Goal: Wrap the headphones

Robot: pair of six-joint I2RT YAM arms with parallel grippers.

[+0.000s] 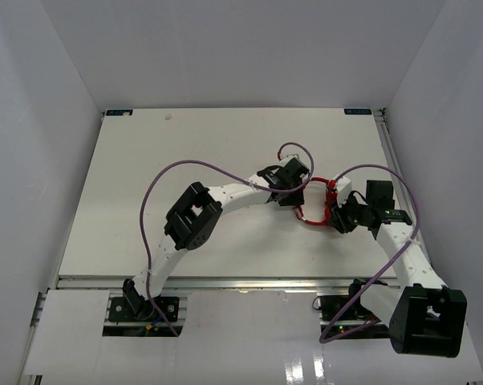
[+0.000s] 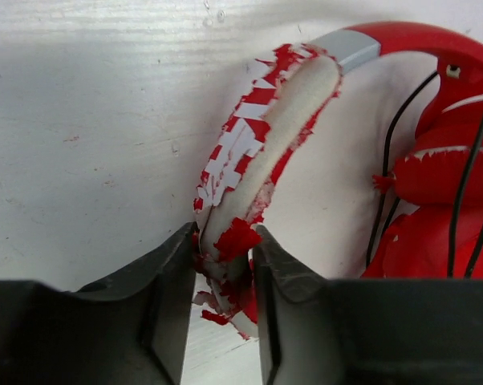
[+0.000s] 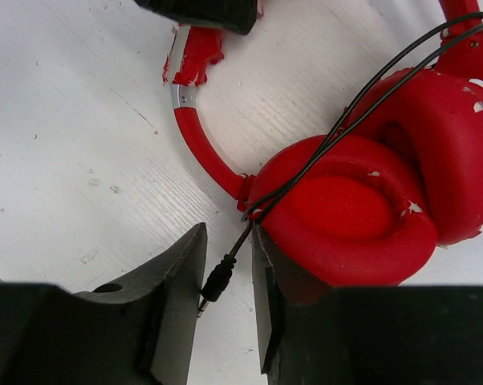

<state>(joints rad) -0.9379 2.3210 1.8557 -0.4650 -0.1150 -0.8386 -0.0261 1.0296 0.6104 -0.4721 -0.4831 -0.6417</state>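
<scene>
The red headphones (image 1: 314, 207) lie on the white table between my two grippers. My left gripper (image 2: 224, 237) is open and straddles the worn, peeling padded headband (image 2: 265, 136), which rests against the left finger. The two cups (image 2: 450, 176) lie to the right, crossed by the thin black cable (image 2: 392, 136). My right gripper (image 3: 228, 233) is open next to the near cup (image 3: 346, 200). The cable's jack plug (image 3: 218, 282) lies loose between its fingers, its tip at the left finger. The cable (image 3: 370, 88) runs over both cups.
Thick purple robot cables (image 1: 149, 200) loop over the left arm and past the right arm (image 1: 402, 249). White walls enclose the table (image 1: 145, 160) on three sides. The left gripper's tip (image 3: 201, 12) shows at the top of the right wrist view.
</scene>
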